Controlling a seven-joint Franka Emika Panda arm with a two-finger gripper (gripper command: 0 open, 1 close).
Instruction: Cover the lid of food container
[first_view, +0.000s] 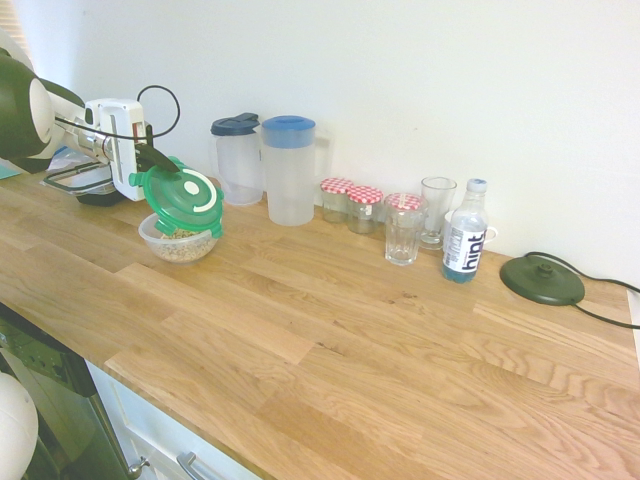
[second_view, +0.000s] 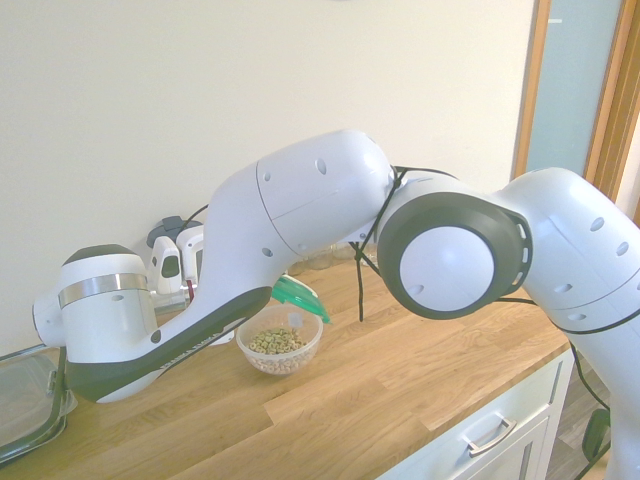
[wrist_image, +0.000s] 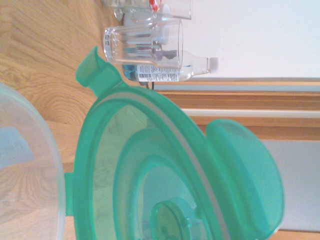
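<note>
The round green lid (first_view: 181, 196) with a white rim ring hangs tilted just above the food container (first_view: 181, 241), a small clear bowl of beige grains on the wooden counter. My gripper (first_view: 150, 158) is shut on the lid's upper left edge, reaching in from the left. In the second exterior view the arm hides most of the lid (second_view: 298, 296), and the food container (second_view: 279, 343) sits right below it. The wrist view is filled by the lid's green underside (wrist_image: 170, 170), with the food container's clear rim (wrist_image: 30, 165) beside it.
Two lidded clear pitchers (first_view: 270, 165) stand at the wall behind the bowl. Further along stand jars with red checked lids (first_view: 352, 204), two glasses (first_view: 404, 228) and a water bottle (first_view: 464, 232). A black disc with a cord (first_view: 542, 279) lies far right. A rectangular container (first_view: 85, 178) sits at left.
</note>
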